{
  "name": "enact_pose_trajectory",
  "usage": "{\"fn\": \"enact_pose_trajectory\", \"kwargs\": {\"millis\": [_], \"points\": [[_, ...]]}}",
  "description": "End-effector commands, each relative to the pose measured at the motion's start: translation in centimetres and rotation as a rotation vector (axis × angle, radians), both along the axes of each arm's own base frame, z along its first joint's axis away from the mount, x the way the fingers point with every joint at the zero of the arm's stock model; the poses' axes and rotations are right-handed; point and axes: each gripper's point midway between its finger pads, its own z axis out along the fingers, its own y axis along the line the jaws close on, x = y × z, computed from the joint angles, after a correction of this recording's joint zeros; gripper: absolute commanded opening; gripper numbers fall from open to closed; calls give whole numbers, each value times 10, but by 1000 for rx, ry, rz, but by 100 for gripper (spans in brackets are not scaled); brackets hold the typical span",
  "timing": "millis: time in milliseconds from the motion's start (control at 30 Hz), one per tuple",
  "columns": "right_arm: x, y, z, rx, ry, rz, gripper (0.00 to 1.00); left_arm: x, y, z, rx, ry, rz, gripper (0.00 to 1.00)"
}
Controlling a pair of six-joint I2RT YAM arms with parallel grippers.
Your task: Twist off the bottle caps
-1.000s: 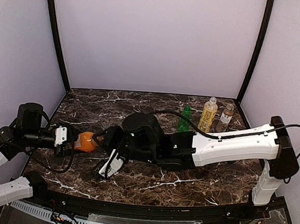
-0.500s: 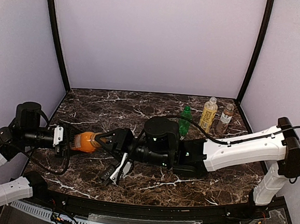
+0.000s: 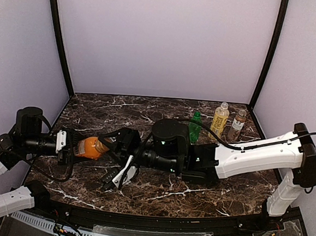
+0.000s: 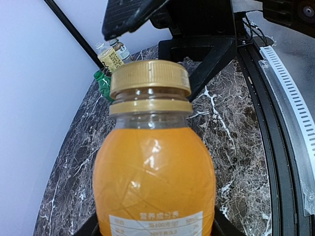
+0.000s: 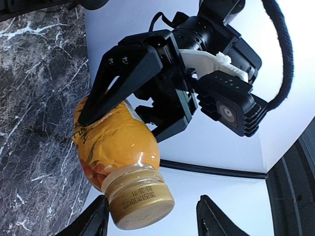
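Note:
The squat orange bottle point(image 3: 90, 147) lies level in the air with its gold cap point(image 3: 105, 144) pointing right. My left gripper point(image 3: 74, 147) is shut on its body point(image 4: 153, 172). My right gripper point(image 3: 109, 160) is open. In the right wrist view point(image 5: 153, 219) its fingers stand wide on either side of the cap point(image 5: 140, 201), which is close to the left finger point(image 5: 96, 219) and apart from the other. The green bottle point(image 3: 194, 126), the tall yellow bottle point(image 3: 219, 120) and the clear bottle point(image 3: 237, 124) stand capped at the back right.
The dark marble table point(image 3: 157, 194) has purple walls on three sides and a black rail along its near edge. My right arm point(image 3: 253, 155) stretches high across the table's middle, just in front of the three standing bottles.
My right forearm has shifted to the right and its wrist has turned. Its open fingers now stand around the cap. The left gripper still holds the orange bottle in nearly the same place.

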Motion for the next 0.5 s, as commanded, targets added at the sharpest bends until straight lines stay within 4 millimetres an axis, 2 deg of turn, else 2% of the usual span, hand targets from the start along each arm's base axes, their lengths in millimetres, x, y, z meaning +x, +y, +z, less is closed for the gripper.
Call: {"fn": "enact_pose_trajectory", "kwargs": {"millis": [0, 67, 167, 233, 367, 467], "points": [[-4, 0, 51, 157, 34, 14, 63, -3, -6, 17, -56, -28, -32, 10], [-3, 0, 51, 161, 47, 12, 66, -2, -6, 17, -56, -29, -27, 10], [-4, -2, 54, 174, 71, 10, 78, 0, -6, 18, -63, -29, -18, 10], [-4, -4, 56, 181, 99, 6, 98, 3, -6, 21, -77, -29, 1, 10], [-5, -12, 64, 209, 223, -2, 99, 13, -6, 29, -115, -44, 48, 10], [-8, -20, 77, 256, 347, 4, 99, 17, -6, 31, -129, -52, 61, 10]]}}
